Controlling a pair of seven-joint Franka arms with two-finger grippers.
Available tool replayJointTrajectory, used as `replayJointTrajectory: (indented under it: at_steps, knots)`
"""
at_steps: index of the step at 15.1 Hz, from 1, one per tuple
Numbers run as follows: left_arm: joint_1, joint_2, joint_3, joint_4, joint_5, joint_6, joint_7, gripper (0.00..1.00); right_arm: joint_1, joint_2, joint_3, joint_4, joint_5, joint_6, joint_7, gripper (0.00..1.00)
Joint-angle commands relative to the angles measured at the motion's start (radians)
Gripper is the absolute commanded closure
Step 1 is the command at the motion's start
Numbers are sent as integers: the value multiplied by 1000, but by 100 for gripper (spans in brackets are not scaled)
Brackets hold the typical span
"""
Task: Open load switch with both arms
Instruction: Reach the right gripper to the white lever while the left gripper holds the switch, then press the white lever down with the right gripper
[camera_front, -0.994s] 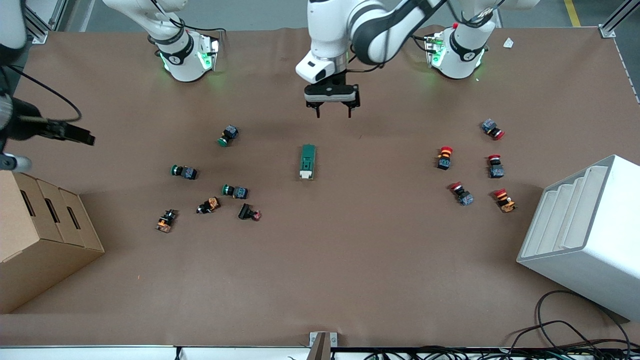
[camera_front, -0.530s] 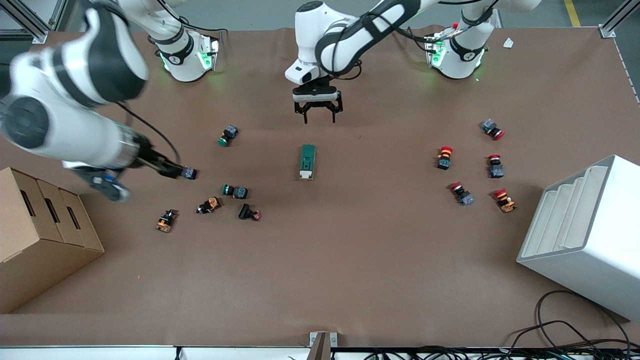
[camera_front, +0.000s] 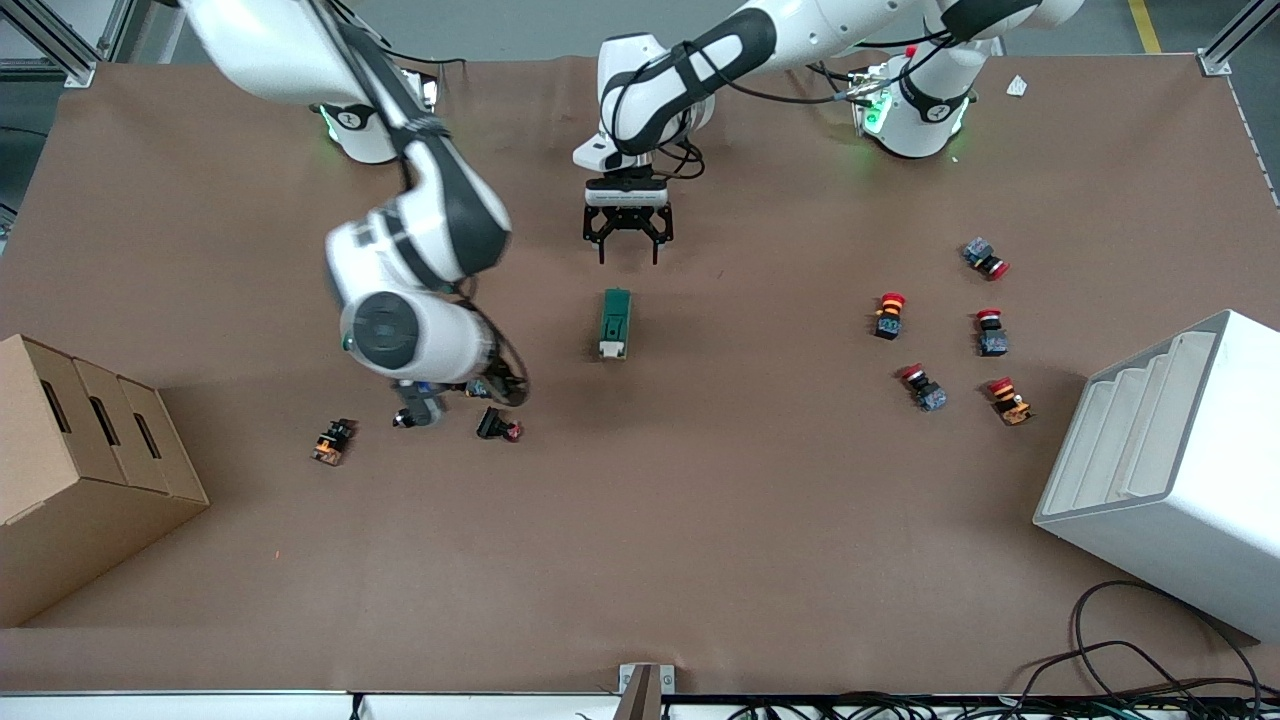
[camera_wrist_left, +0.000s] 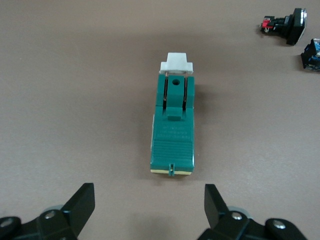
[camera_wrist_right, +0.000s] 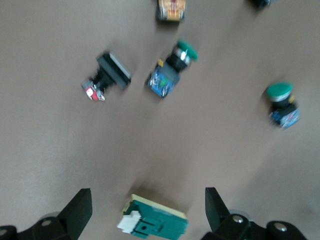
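Note:
The load switch (camera_front: 615, 323) is a dark green block with a white lever at its end nearer the front camera, lying flat at mid-table. My left gripper (camera_front: 628, 248) hangs open over the table just past the switch's green end, toward the robots' bases. In the left wrist view the load switch (camera_wrist_left: 172, 135) lies ahead of the open left gripper (camera_wrist_left: 148, 192), apart from both fingers. My right arm's wrist (camera_front: 415, 340) is over the green push buttons and hides its own gripper. In the right wrist view the right gripper (camera_wrist_right: 147, 196) is open, with the load switch (camera_wrist_right: 155, 222) below the gap.
Red-capped push buttons (camera_front: 889, 313) are scattered toward the left arm's end, before a white stepped rack (camera_front: 1170, 470). Green-capped buttons (camera_wrist_right: 172, 70), a black one (camera_front: 498, 425) and an orange one (camera_front: 333, 440) lie toward the right arm's end, near a cardboard box (camera_front: 80, 470).
My right arm has swung in from the table's edge to above the green push buttons beside the switch. My left gripper has come lower and closer to the switch.

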Motion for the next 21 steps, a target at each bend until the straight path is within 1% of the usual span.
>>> replayJointTrajectory:
  at_steps: [1, 4, 5, 7, 9, 12, 14, 16, 19, 21]
  knots:
    - [-87, 25, 67, 23, 79, -43, -96, 3, 71, 79, -9, 43, 11, 50, 144, 0]
    - [-213, 28, 194, 42, 124, -46, -159, 3, 122, 130, -9, 45, 11, 103, 240, 0]
    - [-240, 31, 227, 62, 128, -46, -171, 3, 131, 144, -10, 43, 11, 110, 262, 0]
    - [-261, 61, 241, 108, 133, -46, -171, 3, 149, 161, -10, 45, 11, 129, 306, 0]
    - [-267, 85, 255, 128, 176, -46, -173, 3, 153, 168, -9, 43, 11, 129, 322, 0]
    - [-267, 108, 265, 132, 245, -46, -193, 3, 166, 182, -9, 43, 13, 129, 363, 0]
    - [-276, 115, 270, 132, 254, -52, -191, 3, 169, 184, -9, 43, 20, 127, 365, 0]
    - [-296, 131, 299, 145, 280, -78, -197, 3, 173, 187, -9, 43, 45, 129, 380, 0]
    - [-319, 144, 301, 139, 282, -84, -228, 3, 176, 202, -9, 43, 81, 129, 399, 0]
    - [-330, 172, 301, 145, 283, -119, -237, 3, 185, 207, -9, 43, 97, 129, 400, 0]
